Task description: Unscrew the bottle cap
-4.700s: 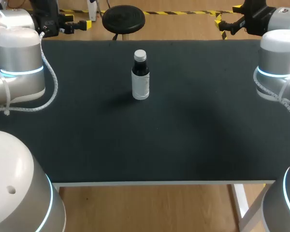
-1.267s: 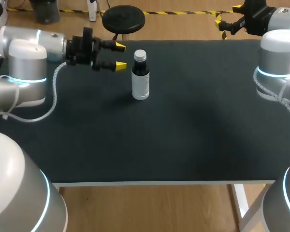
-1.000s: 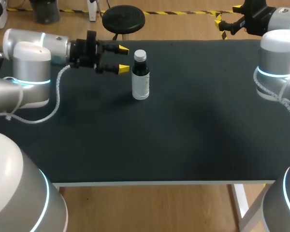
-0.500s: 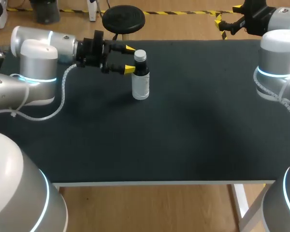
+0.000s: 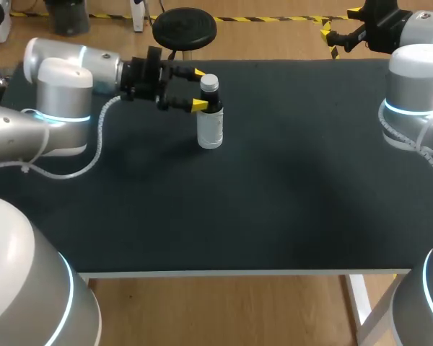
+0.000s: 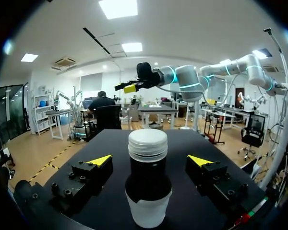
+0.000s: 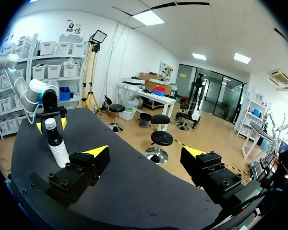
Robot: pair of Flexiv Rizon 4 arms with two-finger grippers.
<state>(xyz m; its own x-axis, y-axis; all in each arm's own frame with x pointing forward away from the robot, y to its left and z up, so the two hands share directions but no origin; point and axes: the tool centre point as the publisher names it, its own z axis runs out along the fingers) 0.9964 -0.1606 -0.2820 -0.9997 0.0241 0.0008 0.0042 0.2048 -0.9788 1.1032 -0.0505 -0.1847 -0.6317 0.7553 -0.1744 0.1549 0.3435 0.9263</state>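
Observation:
A small dark bottle (image 5: pixel 210 119) with a white label and a white cap (image 5: pixel 210 81) stands upright on the black table, left of the middle and towards the back. My left gripper (image 5: pixel 199 89) comes in level from the left and is open. Its yellow tips stand on either side of the bottle's neck, apart from it. In the left wrist view the bottle (image 6: pixel 148 191) and its cap (image 6: pixel 148 143) sit between the left gripper's (image 6: pixel 150 161) spread fingers. My right gripper (image 5: pixel 340 23) hangs open past the far right corner, with nothing in it (image 7: pixel 145 152). From there the bottle (image 7: pixel 56 147) stands off to the left.
The black tabletop (image 5: pixel 289 194) stretches from the bottle to a white front edge (image 5: pixel 245 273). My arms' big silver joints stand at the left side (image 5: pixel 58 79) and the right side (image 5: pixel 417 94).
My left gripper has slid right, from just short of the bottle to having its open fingers on either side of the neck. The bottle and the right arm have stayed put.

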